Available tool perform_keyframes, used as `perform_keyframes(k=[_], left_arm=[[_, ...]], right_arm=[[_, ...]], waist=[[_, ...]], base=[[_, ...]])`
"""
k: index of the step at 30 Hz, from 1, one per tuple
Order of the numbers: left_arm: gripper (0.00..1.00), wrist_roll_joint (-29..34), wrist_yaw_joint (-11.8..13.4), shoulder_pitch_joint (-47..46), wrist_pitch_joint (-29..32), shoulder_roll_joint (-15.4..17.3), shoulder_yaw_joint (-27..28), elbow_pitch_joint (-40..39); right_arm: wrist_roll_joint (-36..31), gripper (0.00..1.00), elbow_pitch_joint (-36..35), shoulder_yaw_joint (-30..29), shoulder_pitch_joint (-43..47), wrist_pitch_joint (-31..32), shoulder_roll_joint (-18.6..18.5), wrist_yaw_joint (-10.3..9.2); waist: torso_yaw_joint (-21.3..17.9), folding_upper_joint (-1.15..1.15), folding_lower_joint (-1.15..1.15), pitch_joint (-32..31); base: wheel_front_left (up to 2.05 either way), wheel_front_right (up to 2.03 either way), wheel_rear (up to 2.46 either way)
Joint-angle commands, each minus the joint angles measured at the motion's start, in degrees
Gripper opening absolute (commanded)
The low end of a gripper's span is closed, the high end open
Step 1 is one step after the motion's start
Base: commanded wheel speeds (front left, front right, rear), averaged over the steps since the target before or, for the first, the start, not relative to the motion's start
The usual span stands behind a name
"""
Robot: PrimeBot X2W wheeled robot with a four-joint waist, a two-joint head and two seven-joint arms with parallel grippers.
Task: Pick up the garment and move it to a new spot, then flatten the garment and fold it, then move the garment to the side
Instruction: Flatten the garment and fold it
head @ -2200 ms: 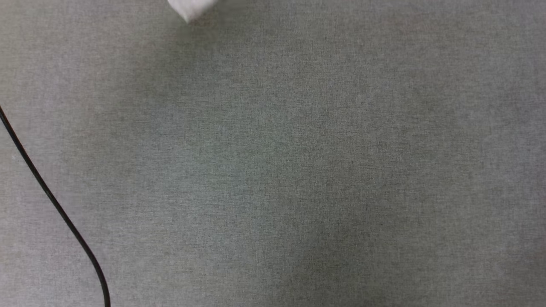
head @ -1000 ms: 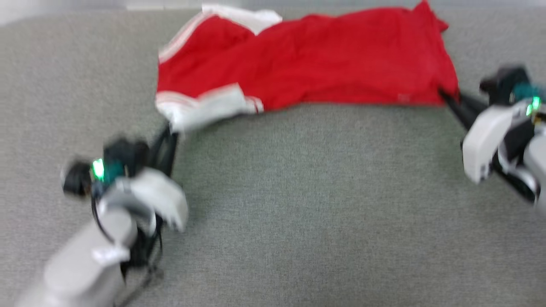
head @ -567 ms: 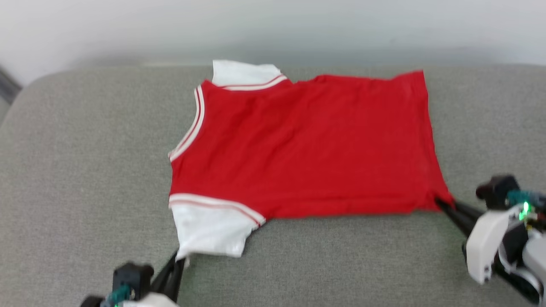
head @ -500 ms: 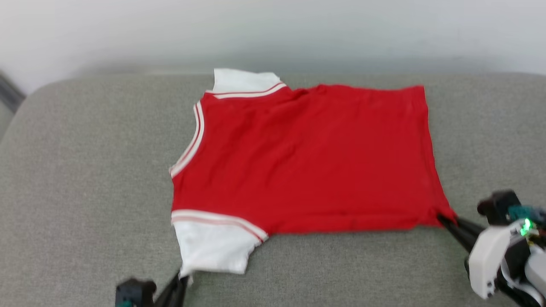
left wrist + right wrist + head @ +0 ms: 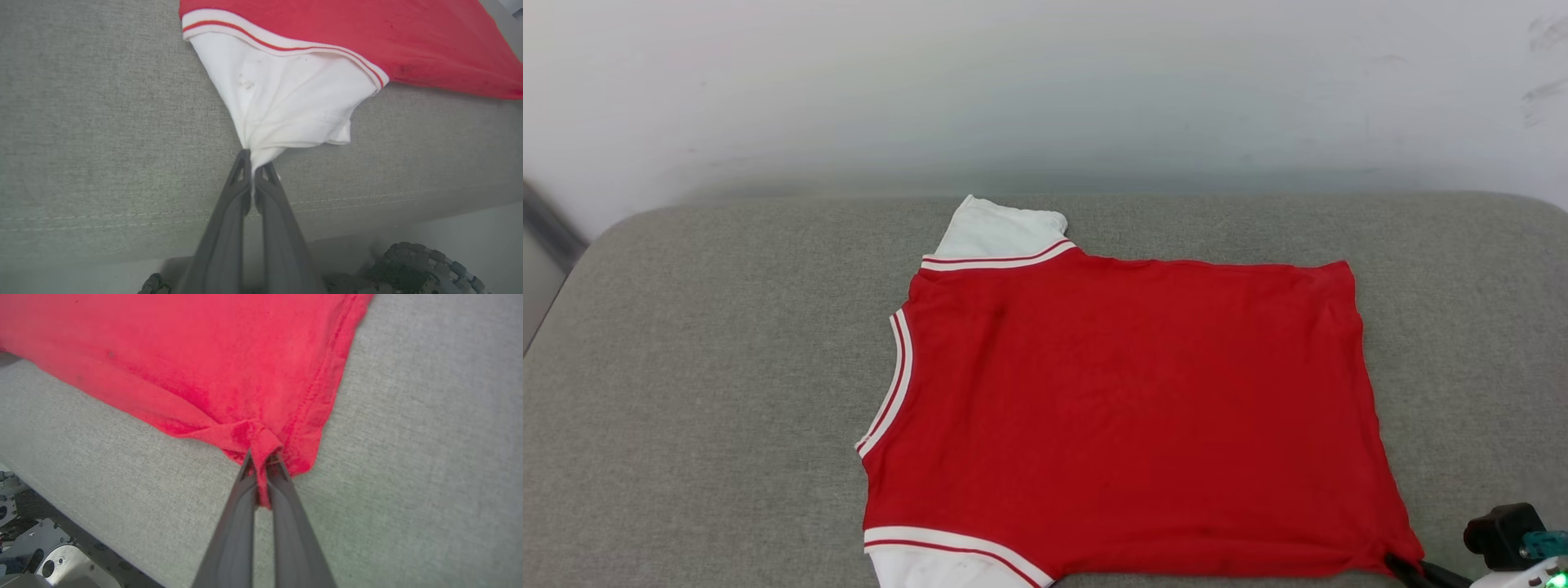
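We have the garment [image 5: 1127,408] spread nearly flat mid-frame, our left gripper [image 5: 254,165] clenched on its white sleeve and right gripper [image 5: 263,459] on a hem corner; folding and moving aside remain.

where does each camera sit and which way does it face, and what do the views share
Head view: on the robot's head, facing forward and down at the garment on the grey cushion, pale wall behind; right gripper at the lower right corner.
Left wrist view: on the left wrist, looking along the left gripper, shut on the white sleeve.
Right wrist view: on the right wrist, looking along the right gripper, shut on the red hem corner.
Shared: all three show garment and grey cushion.
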Motion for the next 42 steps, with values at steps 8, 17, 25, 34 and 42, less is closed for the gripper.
perform_keyframes(k=[8, 17, 25, 34, 42], left_arm=[[0.0, 4.8, -0.6, -7.2, -0.4, 2.4, 1.7, -0.2], [0.0, 10.1, -5.1, -22.7, 3.5, 5.8, 3.5, 1.8], [0.0, 12.6, -9.9, -35.7, 8.1, 6.2, 4.0, 6.7], [0.0, 14.5, -13.8, -43.6, 11.2, 4.5, 2.6, 13.6], [0.0, 14.0, -19.0, -47.4, 11.3, -0.2, 0.3, 26.1]], right_arm=[[-2.6, 0.0, -4.2, -7.8, 0.0, 2.6, 2.5, -0.04], [-4.4, 0.0, -9.1, -14.0, -5.0, 6.3, 4.6, -0.04], [-5.2, 0.0, -9.7, -15.7, -11.3, 7.9, 7.0, -0.04], [-6.2, 0.0, -5.7, -14.2, -18.2, 8.3, 8.4, -0.04], [-7.7, 0.0, 1.6, -9.0, -23.9, 7.9, 9.9, -0.04]], waist=[[-0.3, 0.0, 0.02, 1.9], [-2.3, 0.0, 0.02, 6.6], [-4.4, 0.0, 0.02, 12.5], [-5.7, 0.0, 0.02, 18.5], [-5.4, 0.0, 0.02, 20.4]], base=[[0.0, 0.0, 0.0], [0.0, 0.0, 0.0], [0.0, 0.0, 0.0], [0.0, 0.0, 0.0], [0.0, 0.0, 0.0]])
